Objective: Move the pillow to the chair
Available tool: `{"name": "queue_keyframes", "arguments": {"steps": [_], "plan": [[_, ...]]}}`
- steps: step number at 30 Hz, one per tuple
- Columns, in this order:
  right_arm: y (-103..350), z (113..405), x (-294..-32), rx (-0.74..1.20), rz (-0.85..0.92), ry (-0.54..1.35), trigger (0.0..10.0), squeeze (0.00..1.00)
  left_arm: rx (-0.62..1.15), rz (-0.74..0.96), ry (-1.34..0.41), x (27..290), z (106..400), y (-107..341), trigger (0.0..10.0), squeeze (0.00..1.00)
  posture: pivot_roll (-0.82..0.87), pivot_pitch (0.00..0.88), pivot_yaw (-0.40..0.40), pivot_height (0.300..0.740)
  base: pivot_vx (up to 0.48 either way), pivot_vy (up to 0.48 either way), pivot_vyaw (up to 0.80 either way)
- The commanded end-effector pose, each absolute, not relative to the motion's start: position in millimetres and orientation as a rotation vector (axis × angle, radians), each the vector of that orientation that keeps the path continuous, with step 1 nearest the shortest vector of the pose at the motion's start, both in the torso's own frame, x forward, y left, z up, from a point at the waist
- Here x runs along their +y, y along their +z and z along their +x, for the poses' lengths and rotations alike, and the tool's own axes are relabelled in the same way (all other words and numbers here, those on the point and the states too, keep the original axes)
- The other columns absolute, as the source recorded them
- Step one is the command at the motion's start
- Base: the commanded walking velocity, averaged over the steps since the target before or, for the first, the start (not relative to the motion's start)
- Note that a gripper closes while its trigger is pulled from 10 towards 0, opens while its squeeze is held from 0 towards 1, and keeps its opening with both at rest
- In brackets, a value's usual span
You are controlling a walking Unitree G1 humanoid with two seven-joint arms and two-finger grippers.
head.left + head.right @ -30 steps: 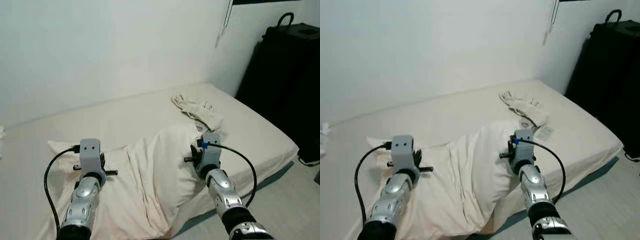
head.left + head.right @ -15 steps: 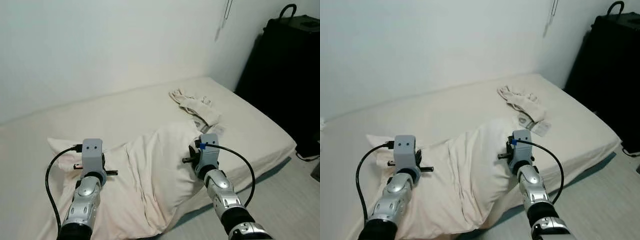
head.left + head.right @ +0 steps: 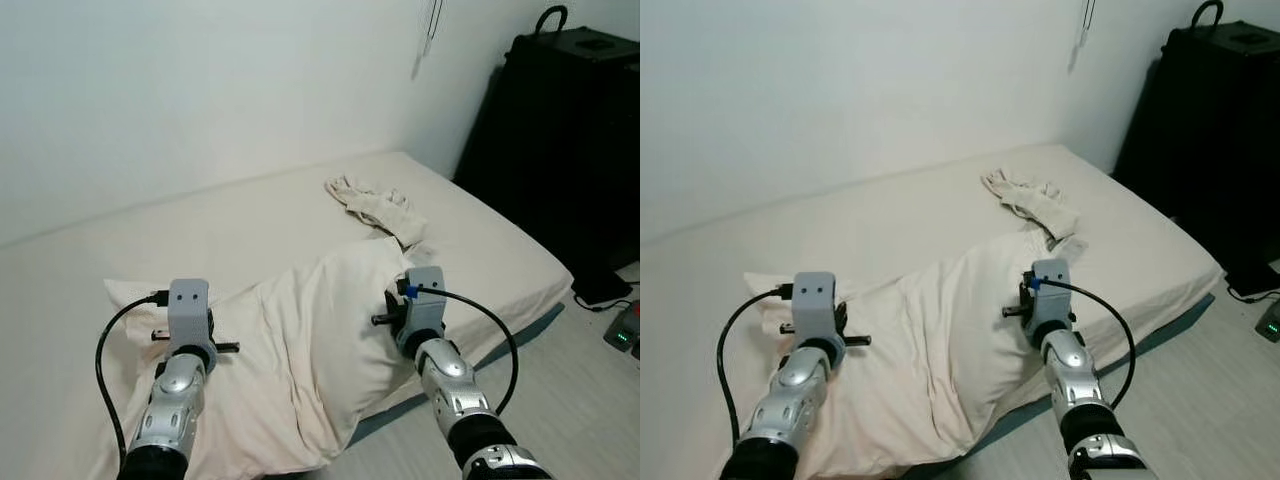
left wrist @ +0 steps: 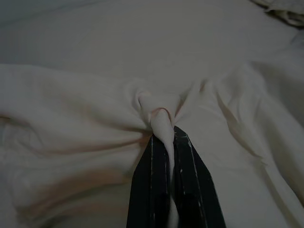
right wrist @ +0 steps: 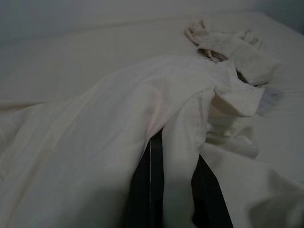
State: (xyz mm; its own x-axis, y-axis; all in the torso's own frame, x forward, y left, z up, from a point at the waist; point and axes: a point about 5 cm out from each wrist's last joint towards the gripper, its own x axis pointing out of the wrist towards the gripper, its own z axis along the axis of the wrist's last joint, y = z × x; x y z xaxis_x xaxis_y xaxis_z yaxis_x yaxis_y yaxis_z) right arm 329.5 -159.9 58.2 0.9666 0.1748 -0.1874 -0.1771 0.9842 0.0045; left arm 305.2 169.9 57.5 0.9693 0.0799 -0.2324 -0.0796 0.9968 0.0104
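Observation:
A large cream pillow (image 3: 300, 350) lies slumped across the near side of the bed (image 3: 250, 215), with its lower edge hanging past the mattress edge. My left gripper (image 4: 167, 142) is shut on a twisted bunch of the pillow's cloth at its left end. At the pillow's right end my right gripper (image 5: 173, 142) is shut on a fold of the cloth, which runs between its black fingers (image 5: 149, 180). In the eye views both wrists (image 3: 188, 312) (image 3: 422, 300) sit against the pillow, one on each side.
A crumpled white cloth (image 3: 375, 207) lies on the far right part of the bed. A tall black case (image 3: 560, 140) stands at the right against the wall. Pale floor (image 3: 590, 400) shows to the right of the bed, with a small device (image 3: 622, 330) on it.
The whole view has shifted left and the bed looks a little farther off, so the camera has moved. Both grippers keep their hold on the pillow, which sits slightly nearer the mattress edge.

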Motion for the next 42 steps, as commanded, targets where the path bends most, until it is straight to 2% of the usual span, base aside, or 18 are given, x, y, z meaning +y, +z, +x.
{"name": "queue_keyframes", "arguments": {"steps": [1, 9, 22, 25, 28, 32, 33, 38, 40, 42], "plan": [[63.8, 330.7, -157.3, 0.150, -0.012, 0.197, 10.0, 0.00, 0.222, 0.046, 0.073, 166.3, 308.5, 63.3, 10.0, 0.00, -0.03, 0.070, -0.032, 0.740, 0.000, -0.469, 0.00], [62.7, 329.5, -157.8, 0.151, -0.013, 0.195, 10.0, 0.00, 0.243, 0.039, 0.120, 171.1, 307.4, 59.4, 10.0, 0.00, -0.03, 0.062, -0.030, 0.740, 0.000, -0.480, 0.00], [61.7, 329.5, -158.0, 0.158, -0.017, 0.199, 10.0, 0.00, 0.278, -0.027, 0.167, 169.8, 312.5, 62.5, 10.0, 0.00, -0.03, 0.053, -0.033, 0.740, 0.000, 0.000, 0.00], [61.1, 329.3, -157.8, 0.159, -0.015, 0.200, 10.0, 0.00, 0.334, -0.061, 0.171, 167.6, 311.6, 56.8, 10.0, 0.00, -0.03, 0.050, -0.033, 0.740, 0.000, 0.000, 0.00], [58.8, 328.0, -157.0, 0.163, -0.013, 0.201, 10.0, 0.00, 0.379, -0.059, 0.148, 164.5, 309.5, 50.2, 10.0, 0.00, -0.02, 0.041, -0.036, 0.740, 0.000, 0.000, 0.00], [55.2, 326.3, -153.4, 0.172, 0.004, 0.203, 10.0, 0.00, 0.347, -0.009, 0.117, 164.6, 308.8, 48.9, 10.0, 0.00, -0.02, 0.015, -0.036, 0.740, 0.000, 0.000, 0.00], [59.1, 329.6, -149.9, 0.161, 0.019, 0.204, 10.0, 0.00, 0.343, -0.019, 0.137, 169.4, 310.2, 50.4, 10.0, 0.00, -0.02, 0.042, -0.027, 0.740, 0.000, 0.000, 0.00], [67.3, 337.1, -150.6, 0.146, 0.015, 0.196, 10.0, 0.00, 0.319, -0.012, 0.151, 173.9, 316.7, 57.9, 10.0, 0.00, -0.02, 0.019, -0.026, 0.740, 0.000, 0.000, 0.00], [70.6, 340.7, -151.7, 0.150, 0.012, 0.183, 10.0, 0.00, 0.303, -0.040, 0.150, 175.8, 318.5, 61.2, 10.0, 0.00, -0.03, 0.056, -0.022, 0.740, 0.000, 0.000, 0.00], [72.1, 342.2, -152.9, 0.150, 0.026, 0.175, 10.0, 0.00, 0.296, 0.001, 0.194, 179.9, 318.0, 60.0, 10.0, 0.00, -0.03, 0.073, -0.016, 0.740, 0.000, 0.000, 0.00]]}}
